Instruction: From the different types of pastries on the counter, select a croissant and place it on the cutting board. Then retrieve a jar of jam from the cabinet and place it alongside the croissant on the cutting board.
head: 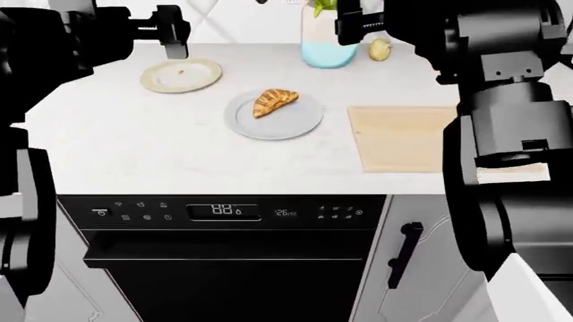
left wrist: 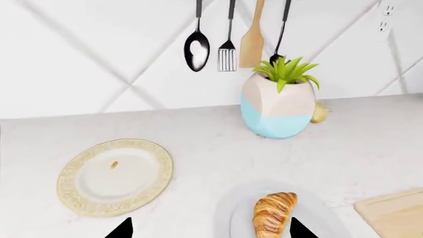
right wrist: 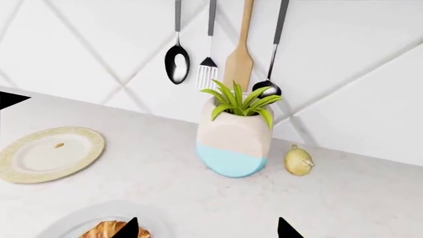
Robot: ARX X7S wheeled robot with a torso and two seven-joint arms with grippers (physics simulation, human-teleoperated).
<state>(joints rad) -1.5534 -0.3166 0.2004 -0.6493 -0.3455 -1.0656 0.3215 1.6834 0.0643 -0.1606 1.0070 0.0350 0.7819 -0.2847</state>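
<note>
Both claws hang high and empty, spread wide. Your croissant [head: 274,102] sits on the grey plate [head: 300,124], mid-worktop [head: 134,147]; cutting board [head: 403,137] lies just beside it, clear for the drop. No jam jar visible; presumably cabinet.

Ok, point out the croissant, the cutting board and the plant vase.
croissant [head: 274,102]: head view, middle of its ridged body.
cutting board [head: 403,137]: head view, bare centre of the wood.
plant vase [right wrist: 233,141]: right wrist view, beige front above the blue band.
</note>
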